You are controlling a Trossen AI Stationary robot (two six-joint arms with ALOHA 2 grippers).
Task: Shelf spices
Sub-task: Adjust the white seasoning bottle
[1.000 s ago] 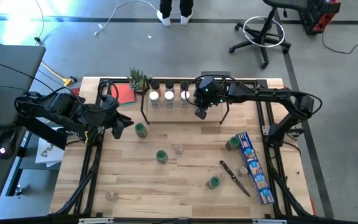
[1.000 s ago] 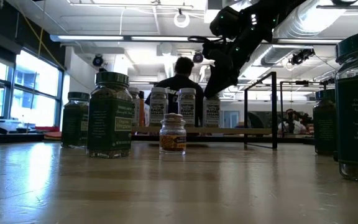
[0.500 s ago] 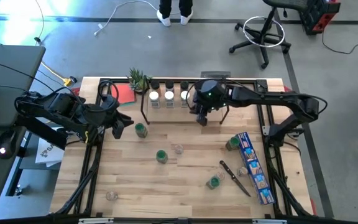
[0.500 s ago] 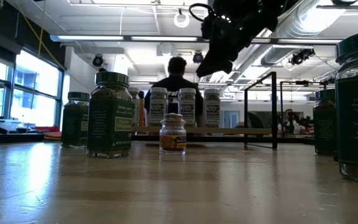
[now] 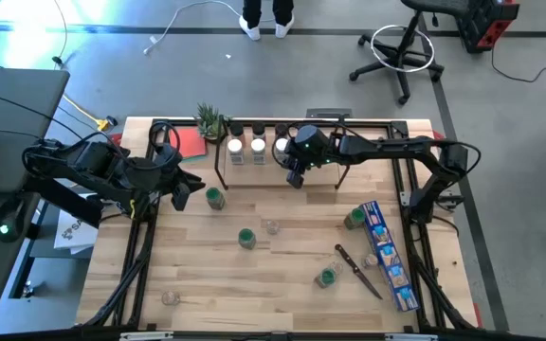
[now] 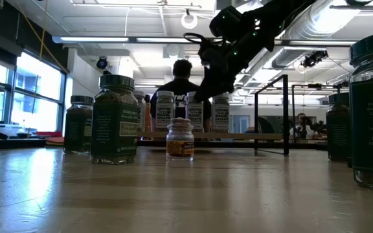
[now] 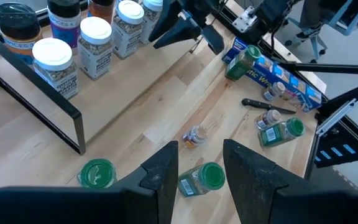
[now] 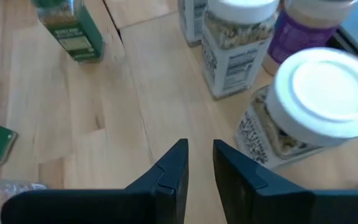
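Your right gripper [image 5: 295, 178] hangs at the shelf [image 5: 344, 171] front, just beside the white-capped spices [image 5: 258, 147] standing on it; its fingers [image 8: 166, 171] sit narrowly apart, pinching nothing. Your left gripper [image 5: 193, 187] waits near a green-capped jar [image 5: 215, 197] on the bench [image 5: 207, 275], fingers [image 7: 163, 171] spread, empty.

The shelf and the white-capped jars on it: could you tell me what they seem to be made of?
Shelf: thin black rods, likely painted metal, over a pale board with visible wood grain. White-capped jars: clear walls showing contents, glass or plastic, hard to tell; matte white caps look plastic.
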